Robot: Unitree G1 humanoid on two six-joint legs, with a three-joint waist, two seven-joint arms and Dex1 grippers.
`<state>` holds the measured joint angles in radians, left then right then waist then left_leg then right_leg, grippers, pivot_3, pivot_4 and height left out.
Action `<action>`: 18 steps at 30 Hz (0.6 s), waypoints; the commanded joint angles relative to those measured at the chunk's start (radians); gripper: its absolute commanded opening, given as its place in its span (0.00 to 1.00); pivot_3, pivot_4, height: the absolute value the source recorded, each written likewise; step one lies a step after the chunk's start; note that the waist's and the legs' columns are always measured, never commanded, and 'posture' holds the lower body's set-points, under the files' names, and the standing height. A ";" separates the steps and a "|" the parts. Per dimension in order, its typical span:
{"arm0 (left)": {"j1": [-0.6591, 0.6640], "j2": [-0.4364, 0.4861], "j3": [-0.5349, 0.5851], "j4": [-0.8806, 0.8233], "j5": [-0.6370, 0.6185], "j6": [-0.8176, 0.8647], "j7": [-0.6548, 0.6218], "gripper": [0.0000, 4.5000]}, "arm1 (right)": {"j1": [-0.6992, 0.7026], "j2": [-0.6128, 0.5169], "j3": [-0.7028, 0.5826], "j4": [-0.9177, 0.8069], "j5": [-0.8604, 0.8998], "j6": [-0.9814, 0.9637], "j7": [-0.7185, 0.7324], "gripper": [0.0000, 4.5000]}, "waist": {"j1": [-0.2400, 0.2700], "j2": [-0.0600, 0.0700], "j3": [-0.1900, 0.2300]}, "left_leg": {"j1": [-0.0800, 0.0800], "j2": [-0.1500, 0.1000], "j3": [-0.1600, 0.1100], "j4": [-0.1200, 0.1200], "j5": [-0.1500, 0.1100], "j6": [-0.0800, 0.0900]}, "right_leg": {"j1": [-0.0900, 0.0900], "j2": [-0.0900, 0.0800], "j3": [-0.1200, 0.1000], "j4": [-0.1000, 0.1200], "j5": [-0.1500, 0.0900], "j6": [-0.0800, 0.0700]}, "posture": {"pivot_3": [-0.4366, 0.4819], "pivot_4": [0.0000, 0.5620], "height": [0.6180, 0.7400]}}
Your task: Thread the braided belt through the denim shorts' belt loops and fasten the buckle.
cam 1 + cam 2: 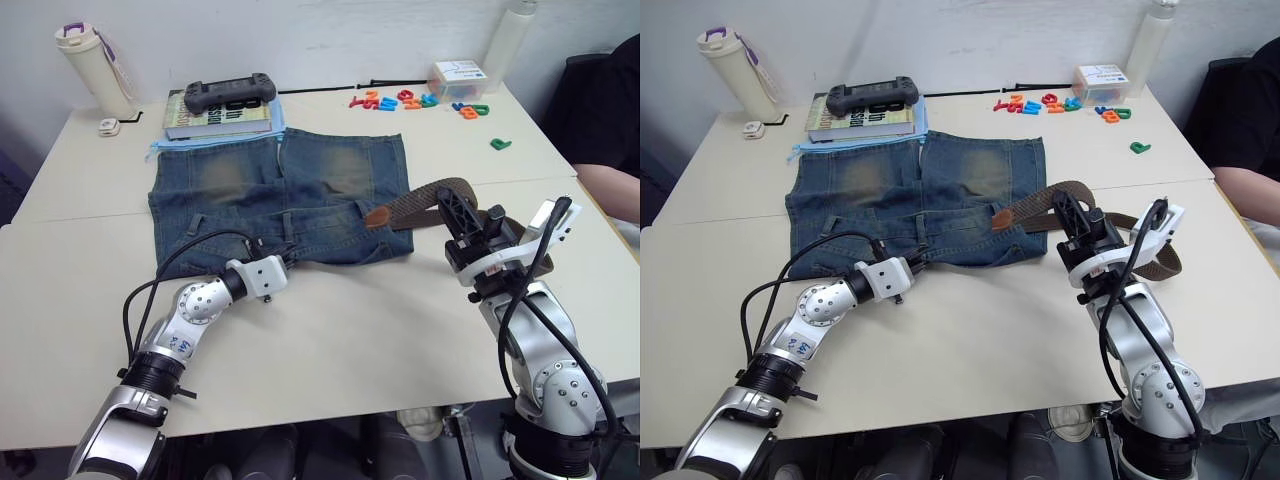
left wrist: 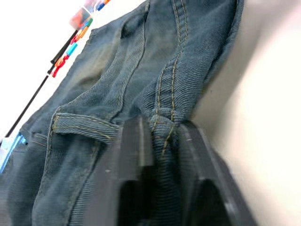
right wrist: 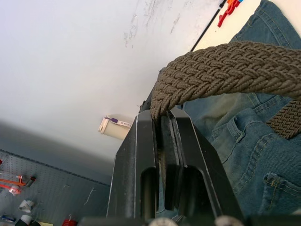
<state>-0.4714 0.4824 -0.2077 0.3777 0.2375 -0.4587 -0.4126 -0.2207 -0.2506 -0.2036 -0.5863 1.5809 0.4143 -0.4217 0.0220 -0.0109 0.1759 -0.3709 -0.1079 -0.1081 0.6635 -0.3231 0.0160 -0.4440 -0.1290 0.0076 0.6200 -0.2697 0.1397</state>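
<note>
On my screens the denim shorts [image 1: 280, 195] lie flat across the middle of the table [image 1: 340, 340], legs toward the far edge, waistband toward me. My left gripper [image 2: 160, 136] is clamped on a fold of denim at the waistband's near edge; the left wrist view shows the cloth pinched between both fingers, right beside a belt loop [image 2: 84, 128] that the head views show as well. My right gripper [image 3: 162, 117] is closed on the braided belt [image 1: 1050, 205], held off the table near the shorts' right corner. The right wrist view shows the weave squeezed between the fingers and arching over the denim. From the head views I see what the wrist misses: the belt's tan tip [image 1: 377, 216] rests on the shorts by the right hip, while the rest loops behind the gripper toward the table's right edge. I cannot find the buckle. Along the far edge sit a book [image 1: 220, 118] with a game controller [image 1: 228, 93] on it, a bottle [image 1: 92, 68] and scattered coloured letters [image 1: 420, 100].
</note>
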 commanded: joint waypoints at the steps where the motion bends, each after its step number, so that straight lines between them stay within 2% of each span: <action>1: 0.029 0.003 -0.005 -0.070 -0.019 0.013 -0.043 0.07 | -0.013 -0.006 -0.018 -0.048 0.004 -0.022 0.001 0.00 | -0.001 0.000 0.000 | 0.000 0.000 0.000 0.000 0.000 0.000 | 0.000 0.000 0.000 0.000 0.000 0.000 | 0.48 0.27 0.78; 8: 0.148 0.039 0.034 -0.335 -0.065 0.139 -0.119 0.07 | -0.011 -0.009 -0.026 -0.037 -0.038 -0.027 0.005 0.00 | -0.007 0.000 0.000 | -0.001 0.000 0.000 0.000 0.000 0.000 | 0.000 0.000 0.000 0.000 0.000 0.000 | 0.48 0.27 0.78; 15: 0.342 0.065 0.120 -0.706 -0.176 0.404 -0.173 0.07 | 0.001 -0.024 -0.040 -0.024 -0.077 -0.030 0.007 0.00 | -0.020 0.001 0.000 | -0.001 0.001 0.000 -0.001 0.000 0.000 | 0.000 0.000 0.000 0.000 0.000 0.000 | 0.48 0.27 0.78; 18: 0.389 0.067 0.152 -0.802 -0.231 0.492 -0.193 0.07 | 0.004 -0.036 -0.042 -0.016 -0.078 -0.019 0.008 0.00 | -0.023 0.001 0.001 | -0.001 0.001 0.000 -0.001 0.000 0.001 | 0.000 0.000 0.000 0.000 0.000 0.000 | 0.48 0.27 0.78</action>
<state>-0.0873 0.5451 -0.0899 -0.3376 0.0641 -0.0032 -0.5936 -0.2128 -0.2749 -0.2315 -0.5818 1.5092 0.3943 -0.4239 -0.0006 -0.0099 0.1766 -0.3715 -0.1071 -0.1083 0.6629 -0.3236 0.0167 -0.4443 -0.1287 0.0080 0.6197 -0.2699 0.1395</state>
